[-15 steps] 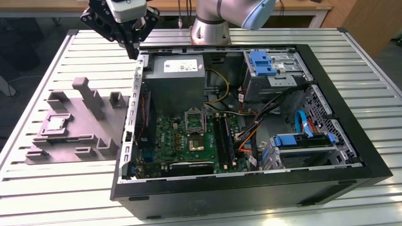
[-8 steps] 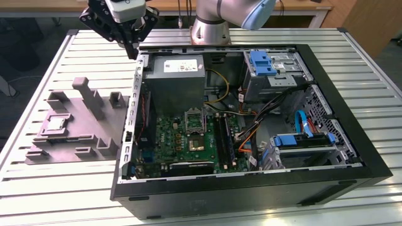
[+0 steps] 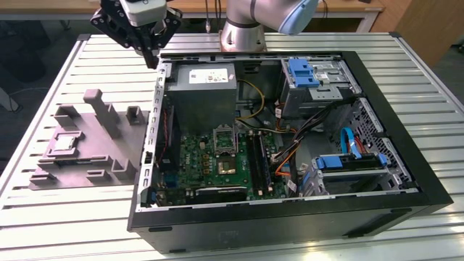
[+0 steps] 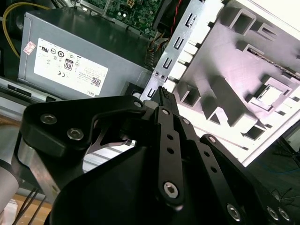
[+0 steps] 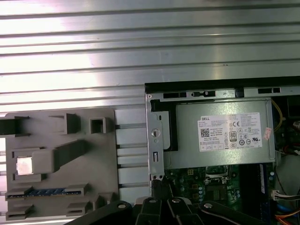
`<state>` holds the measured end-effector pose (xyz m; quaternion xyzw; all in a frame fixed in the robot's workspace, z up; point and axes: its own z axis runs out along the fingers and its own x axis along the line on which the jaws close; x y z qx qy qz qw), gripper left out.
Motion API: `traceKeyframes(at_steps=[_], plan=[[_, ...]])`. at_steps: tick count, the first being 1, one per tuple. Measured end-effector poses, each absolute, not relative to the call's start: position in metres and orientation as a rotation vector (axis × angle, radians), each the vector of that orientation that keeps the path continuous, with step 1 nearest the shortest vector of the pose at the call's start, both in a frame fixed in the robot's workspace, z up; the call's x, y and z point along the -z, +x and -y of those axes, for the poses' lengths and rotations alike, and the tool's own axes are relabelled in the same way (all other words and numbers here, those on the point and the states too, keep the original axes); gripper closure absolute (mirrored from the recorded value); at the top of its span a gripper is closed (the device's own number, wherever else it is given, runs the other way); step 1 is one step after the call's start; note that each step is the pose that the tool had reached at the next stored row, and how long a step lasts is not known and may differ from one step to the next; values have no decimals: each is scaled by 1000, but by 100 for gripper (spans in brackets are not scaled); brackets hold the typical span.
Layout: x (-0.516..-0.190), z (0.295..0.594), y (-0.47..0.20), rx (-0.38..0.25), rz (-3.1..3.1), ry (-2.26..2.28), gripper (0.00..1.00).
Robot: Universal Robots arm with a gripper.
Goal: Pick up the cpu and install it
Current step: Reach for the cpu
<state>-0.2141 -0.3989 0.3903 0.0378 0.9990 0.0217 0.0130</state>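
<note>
well apart from the cpu point(image 3: 64, 142), the tool point(image 3: 152, 60) hangs pressed together, empty.

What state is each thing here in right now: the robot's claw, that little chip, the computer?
Black gripper: shut, empty, hanging by the case's corner.
Silvery square cpu: lying flat in grey plastic tray, ungripped.
Black computer case: side panel off, insides exposed.

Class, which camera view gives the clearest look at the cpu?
The first wrist view: it faces the cpu squarely, lying in a pocket of the grey holder. The second wrist view shows the cpu slanted; the exterior view shows the cpu far off.
</note>
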Motion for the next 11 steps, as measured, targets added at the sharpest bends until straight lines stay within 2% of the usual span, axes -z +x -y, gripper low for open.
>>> traceKeyframes(at_steps=[11], plan=[[-390, 399, -217, -68, -3113, 118, 89]])
